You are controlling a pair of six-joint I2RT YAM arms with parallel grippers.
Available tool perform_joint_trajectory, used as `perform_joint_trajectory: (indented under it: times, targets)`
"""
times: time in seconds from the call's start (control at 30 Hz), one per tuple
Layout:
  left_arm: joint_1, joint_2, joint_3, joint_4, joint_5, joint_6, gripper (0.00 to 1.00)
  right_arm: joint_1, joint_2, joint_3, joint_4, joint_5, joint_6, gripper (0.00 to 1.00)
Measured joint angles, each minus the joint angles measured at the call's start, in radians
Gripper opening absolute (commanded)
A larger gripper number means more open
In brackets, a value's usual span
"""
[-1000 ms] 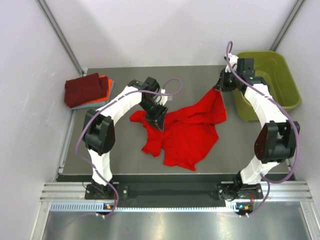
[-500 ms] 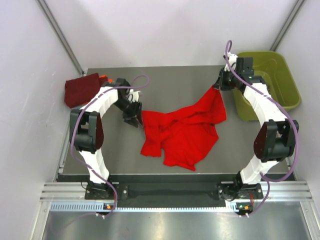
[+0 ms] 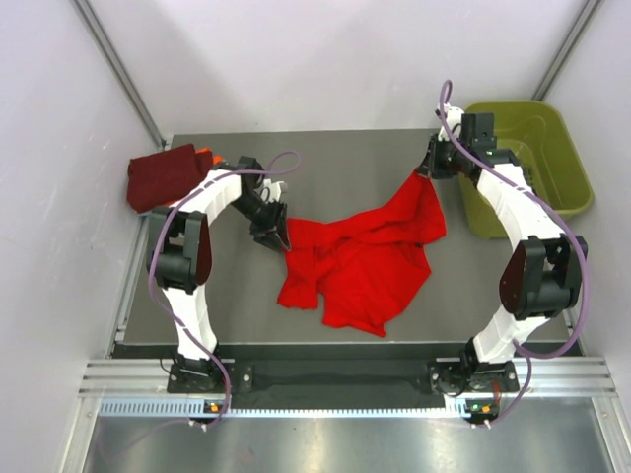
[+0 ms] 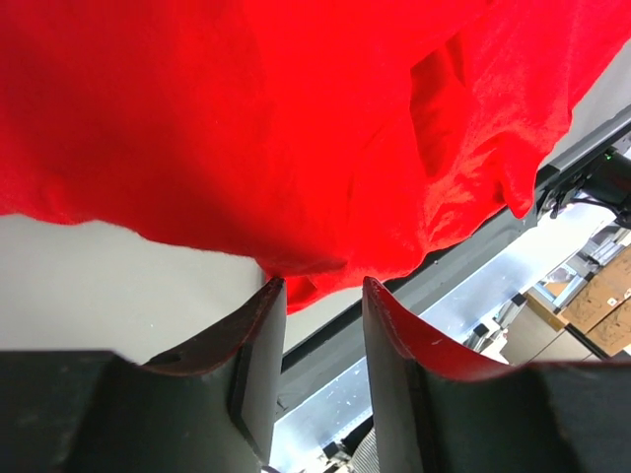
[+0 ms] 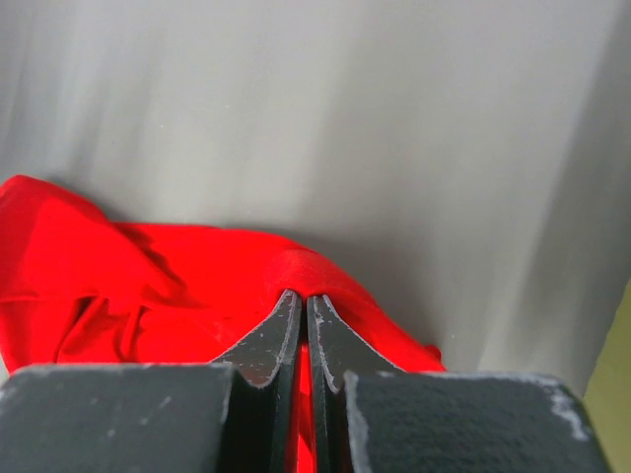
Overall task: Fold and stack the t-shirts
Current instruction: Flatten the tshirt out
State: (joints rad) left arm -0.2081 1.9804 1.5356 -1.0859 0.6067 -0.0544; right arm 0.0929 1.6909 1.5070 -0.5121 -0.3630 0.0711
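Your left gripper stood with its fingers apart and clamped on nothing. A lobe of the red t-shirt sat right at the tips, its edge touching the inner face of one finger and reaching just into the mouth of the gap. The rest of the shirt spread crumpled beyond those tips on the table.

Your right gripper had its fingers pressed together on a raised fold at the shirt's far corner. Red cloth bulged on either side of the tips.

From above, the shirt lay between your two grippers. The dark maroon shirt topped the folded stack behind your left fingers, apart from them. The green basket lay to the right of your right fingers, near that arm.
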Motion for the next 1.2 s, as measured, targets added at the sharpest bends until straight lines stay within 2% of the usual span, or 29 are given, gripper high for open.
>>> perform_joint_trajectory:
  times: [0.1, 0.23, 0.3, 0.37, 0.43, 0.47, 0.5, 0.53, 0.57, 0.63, 0.7, 0.87, 1.0, 1.1, 1.13, 1.2]
  targets:
    - [0.001, 0.006, 0.003, 0.005, 0.000, -0.004, 0.33, 0.002, 0.000, 0.000, 0.000, 0.001, 0.000, 0.00]
    - [0.002, 0.013, 0.012, 0.011, 0.000, -0.007, 0.15, 0.004, 0.004, 0.000, 0.001, 0.002, 0.000, 0.00]
    - [0.004, 0.013, 0.015, 0.012, 0.000, -0.007, 0.10, 0.005, 0.008, 0.000, 0.003, 0.002, 0.000, 0.00]
    - [0.007, 0.013, 0.017, 0.014, 0.002, -0.009, 0.02, 0.008, 0.012, 0.000, 0.004, 0.003, 0.000, 0.00]
    - [0.009, 0.013, 0.017, 0.015, 0.002, -0.008, 0.00, 0.012, 0.016, 0.000, 0.004, 0.003, 0.000, 0.00]
    - [0.010, 0.013, 0.018, 0.016, 0.002, -0.009, 0.02, 0.014, 0.018, 0.000, 0.004, 0.003, 0.000, 0.00]
    - [0.010, 0.013, 0.020, 0.016, 0.002, -0.010, 0.10, 0.016, 0.019, 0.000, 0.005, 0.003, 0.000, 0.00]
    - [0.010, 0.013, 0.023, 0.016, 0.002, -0.008, 0.20, 0.017, 0.020, 0.000, 0.004, 0.003, 0.000, 0.00]
    - [0.011, 0.013, 0.025, 0.016, 0.000, -0.006, 0.37, 0.018, 0.020, 0.000, 0.004, 0.003, 0.000, 0.00]
    - [0.011, 0.013, 0.030, 0.017, -0.009, -0.008, 0.45, 0.018, 0.020, 0.000, 0.005, 0.003, 0.000, 0.00]
    - [0.011, 0.013, 0.030, 0.017, -0.027, -0.011, 0.50, 0.019, 0.020, 0.000, 0.007, 0.003, 0.000, 0.00]
    - [0.012, 0.022, 0.033, 0.017, -0.050, -0.012, 0.49, 0.019, 0.020, 0.000, 0.010, 0.003, 0.000, 0.00]
    - [0.012, 0.065, 0.054, 0.016, -0.049, -0.012, 0.36, 0.019, 0.020, 0.000, 0.011, 0.003, 0.000, 0.00]
    - [0.012, 0.097, 0.075, 0.019, -0.045, -0.012, 0.22, 0.019, 0.020, 0.000, 0.010, 0.004, 0.000, 0.00]
    - [0.012, 0.101, 0.079, 0.018, -0.043, -0.011, 0.15, 0.019, 0.020, 0.000, 0.011, 0.005, 0.000, 0.00]
    - [0.012, 0.103, 0.084, 0.017, -0.040, -0.012, 0.10, 0.019, 0.020, 0.000, 0.011, 0.006, 0.000, 0.00]
